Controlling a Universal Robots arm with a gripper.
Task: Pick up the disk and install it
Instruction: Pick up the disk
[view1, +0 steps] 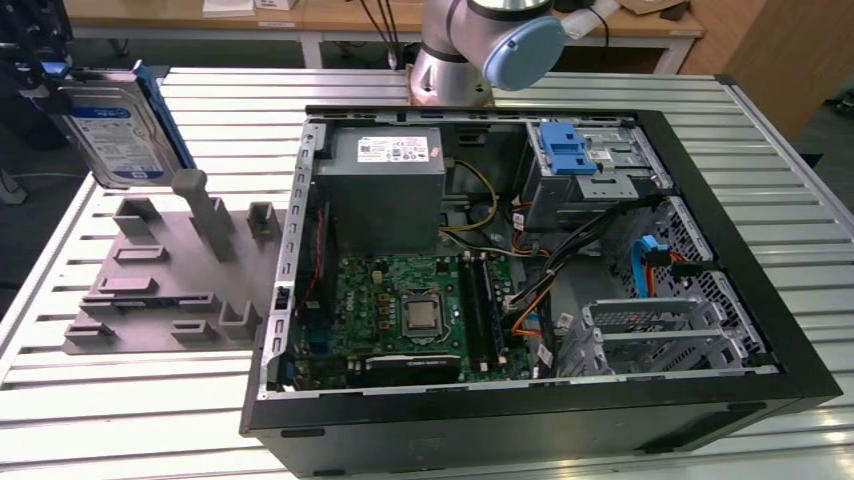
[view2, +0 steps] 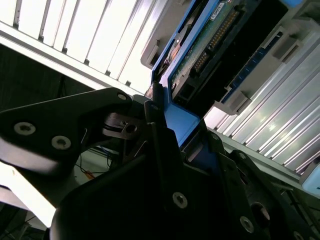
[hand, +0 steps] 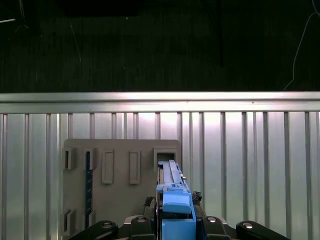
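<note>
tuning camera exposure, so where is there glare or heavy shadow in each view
Exterior view: even light, soft sheen on the table, the disk well lit. Second wrist view: table slats blown out white, the hand gripping the disk almost a silhouette. First wrist view: background beyond the table near black, bright band along its edge.

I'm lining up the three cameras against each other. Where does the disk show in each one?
Exterior view: disk at the exterior view's far left, raised above the grey fixture.
First wrist view: disk edge-on, blue carrier nearest the camera, in front of the grey fixture.
Second wrist view: disk with its circuit-board side showing.
Shared landmark: the slatted metal table.
</note>
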